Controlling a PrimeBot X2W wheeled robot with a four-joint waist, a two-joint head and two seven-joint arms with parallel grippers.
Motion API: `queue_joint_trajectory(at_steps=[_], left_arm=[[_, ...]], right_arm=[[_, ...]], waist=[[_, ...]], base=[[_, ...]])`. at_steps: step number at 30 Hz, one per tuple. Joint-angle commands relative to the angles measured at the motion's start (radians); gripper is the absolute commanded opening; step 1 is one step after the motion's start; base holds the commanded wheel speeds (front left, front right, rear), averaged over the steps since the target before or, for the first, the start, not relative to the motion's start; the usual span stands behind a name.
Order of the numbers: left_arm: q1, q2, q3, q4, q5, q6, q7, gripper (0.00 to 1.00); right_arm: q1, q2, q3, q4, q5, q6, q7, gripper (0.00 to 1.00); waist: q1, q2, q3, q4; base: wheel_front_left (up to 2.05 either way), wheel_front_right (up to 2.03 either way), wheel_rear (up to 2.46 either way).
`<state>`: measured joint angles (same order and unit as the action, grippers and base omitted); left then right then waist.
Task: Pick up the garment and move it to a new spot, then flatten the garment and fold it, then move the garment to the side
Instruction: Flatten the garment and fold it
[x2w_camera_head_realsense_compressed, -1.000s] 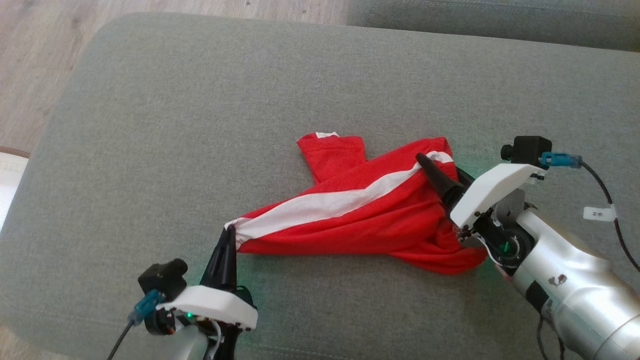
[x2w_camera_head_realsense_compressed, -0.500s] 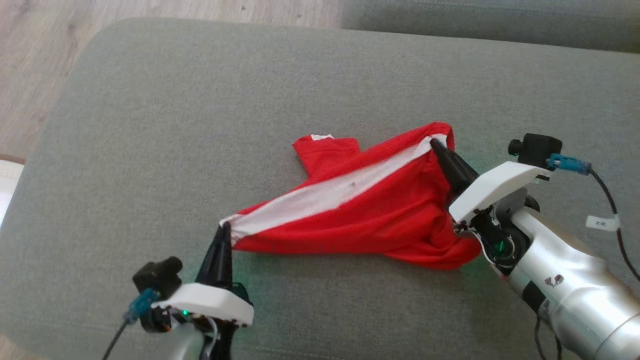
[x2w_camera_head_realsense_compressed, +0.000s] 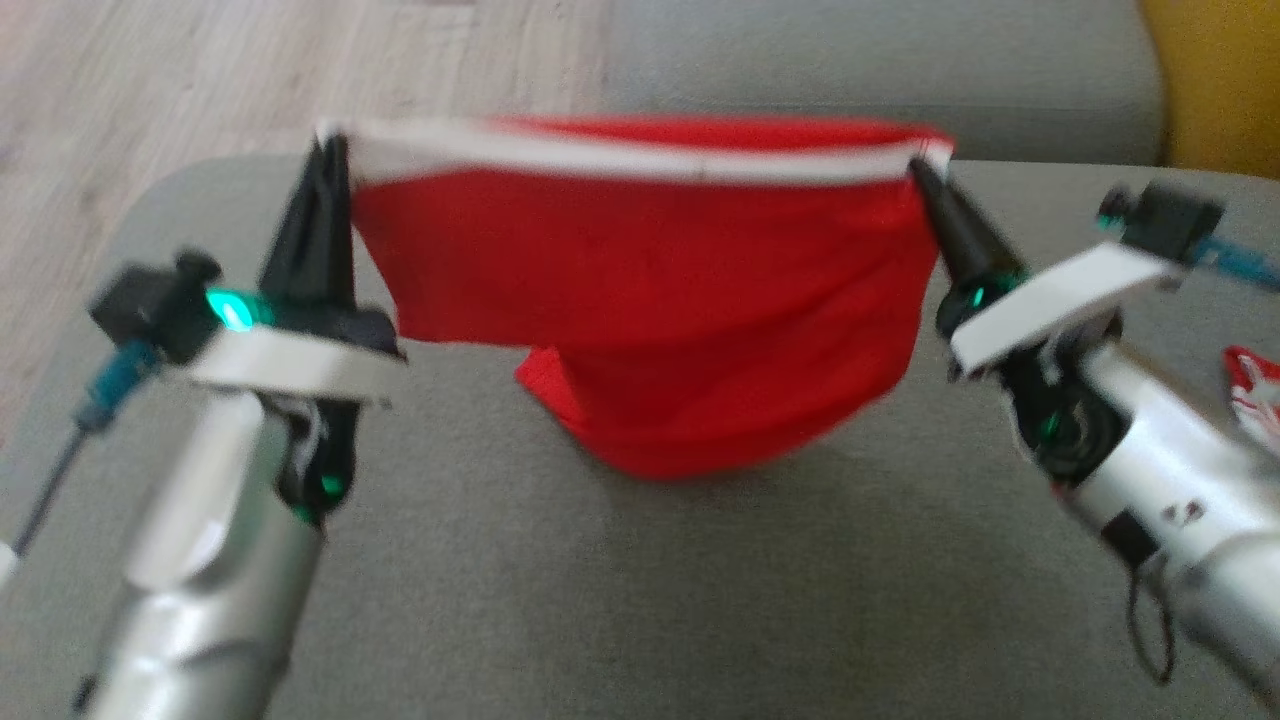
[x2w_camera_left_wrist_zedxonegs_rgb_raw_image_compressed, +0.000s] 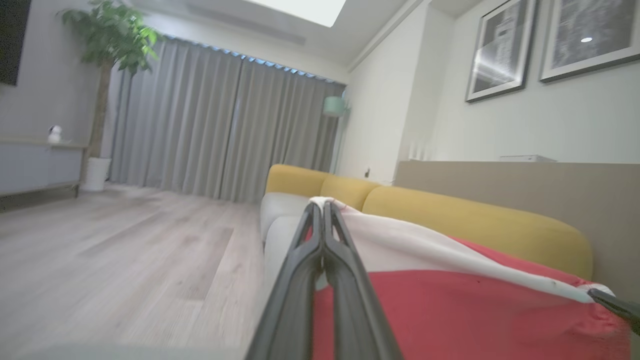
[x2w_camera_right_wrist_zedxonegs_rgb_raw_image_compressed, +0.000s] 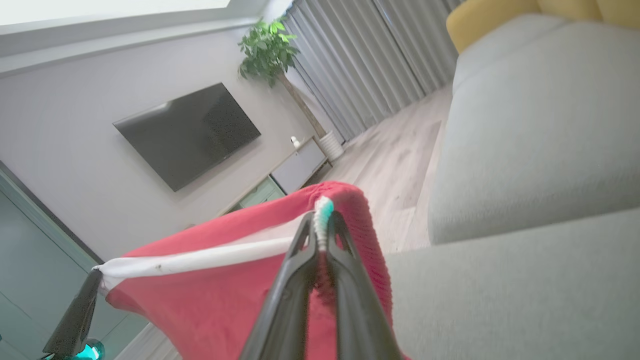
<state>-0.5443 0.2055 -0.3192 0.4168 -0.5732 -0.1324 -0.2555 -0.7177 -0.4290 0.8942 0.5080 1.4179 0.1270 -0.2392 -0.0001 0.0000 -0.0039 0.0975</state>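
Note:
The red garment (x2w_camera_head_realsense_compressed: 650, 290) hangs stretched between both grippers above the grey sofa seat (x2w_camera_head_realsense_compressed: 620, 590), its white band running along the top edge. My left gripper (x2w_camera_head_realsense_compressed: 328, 150) is shut on the garment's left corner. My right gripper (x2w_camera_head_realsense_compressed: 918, 168) is shut on the right corner. The cloth's lower fold sags toward the cushion; whether it touches is unclear. In the left wrist view my left gripper (x2w_camera_left_wrist_zedxonegs_rgb_raw_image_compressed: 322, 207) pinches the white edge of the garment (x2w_camera_left_wrist_zedxonegs_rgb_raw_image_compressed: 450, 310). In the right wrist view my right gripper (x2w_camera_right_wrist_zedxonegs_rgb_raw_image_compressed: 322, 217) clamps the garment (x2w_camera_right_wrist_zedxonegs_rgb_raw_image_compressed: 225, 300) at its white trim.
A small red-and-white item (x2w_camera_head_realsense_compressed: 1255, 390) lies at the seat's right edge. Another grey cushion (x2w_camera_head_realsense_compressed: 860, 80) and a yellow one (x2w_camera_head_realsense_compressed: 1215, 85) sit behind. Wooden floor (x2w_camera_head_realsense_compressed: 150, 80) lies to the left. A yellow sofa back (x2w_camera_left_wrist_zedxonegs_rgb_raw_image_compressed: 475, 220) runs along the wall.
Both grippers have lifted the garment off the cushion and spread it wide between them. The right gripper closed on its corner. The head camera has tilted up.

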Motion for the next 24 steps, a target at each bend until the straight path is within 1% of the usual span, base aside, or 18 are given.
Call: queue_joint_trajectory(at_steps=[1,6,9,11,14,16,18,21,22,23,24], left_arm=[[-0.085,0.049,0.017,-0.041,-0.015,0.002,-0.005,0.0],[-0.21,0.111,-0.005,-0.06,-0.067,0.002,0.034,0.0],[-0.275,0.137,-0.002,-0.046,-0.063,0.003,0.054,0.0],[-0.317,0.142,-0.002,-0.025,-0.059,0.009,0.074,0.0],[-0.379,0.136,-0.003,0.027,-0.06,0.014,0.096,0.0],[-0.42,0.14,-0.013,0.078,-0.04,0.016,0.093,0.0],[-0.463,0.131,-0.017,0.133,-0.029,0.017,0.08,0.0],[-0.543,0.117,-0.024,0.205,0.003,0.024,0.043,0.0],[-0.573,0.114,-0.019,0.223,0.015,0.033,0.026,0.0],[-0.573,0.114,-0.019,0.223,0.015,0.033,0.026,0.0],[-0.602,0.11,-0.01,0.234,0.029,0.043,0.012,0.0]], right_arm=[[-0.069,-0.034,-0.022,-0.048,-0.007,0.004,-0.014,0.0],[-0.147,-0.092,-0.041,-0.109,-0.017,0.004,0.024,0.0],[-0.205,-0.111,-0.043,-0.112,-0.039,0.004,0.058,0.0],[-0.25,-0.112,-0.043,-0.094,-0.061,0.004,0.077,0.0],[-0.322,-0.086,-0.045,-0.033,-0.091,0.004,0.098,0.0],[-0.377,-0.054,-0.034,0.021,-0.126,0.004,0.101,0.0],[-0.434,-0.023,-0.016,0.083,-0.172,0.004,0.096,0.0],[-0.53,0.018,-0.009,0.174,-0.249,0.004,0.036,0.0],[-0.562,0.03,-0.013,0.202,-0.275,0.004,0.015,0.0],[-0.562,0.03,-0.013,0.202,-0.275,0.004,0.015,0.0],[-0.59,0.041,-0.019,0.231,-0.301,0.004,-0.001,0.0]], waist=[[0.0001,0.0,-0.021,-0.027],[0.0001,0.0,-0.019,-0.051],[0.0001,0.0,-0.001,-0.059],[0.0001,0.0,0.025,-0.062],[0.0001,0.0,0.076,-0.065],[0.0001,0.0,0.111,-0.067],[0.0001,0.0,0.141,-0.066],[0.0001,0.0,0.181,-0.058],[0.0001,0.0,0.193,-0.056],[0.0001,0.0,0.193,-0.056],[0.0001,0.0,0.201,-0.053]], base=[[0.0,0.0,0.0],[0.0,0.0,0.0],[0.0,0.0,0.0],[0.0,0.0,0.0],[0.0,0.0,0.0],[0.0,0.0,0.0],[0.0,0.0,0.0],[0.0,0.0,0.0],[0.0,0.0,0.0],[0.0,0.0,0.0],[0.0,0.0,0.0]])
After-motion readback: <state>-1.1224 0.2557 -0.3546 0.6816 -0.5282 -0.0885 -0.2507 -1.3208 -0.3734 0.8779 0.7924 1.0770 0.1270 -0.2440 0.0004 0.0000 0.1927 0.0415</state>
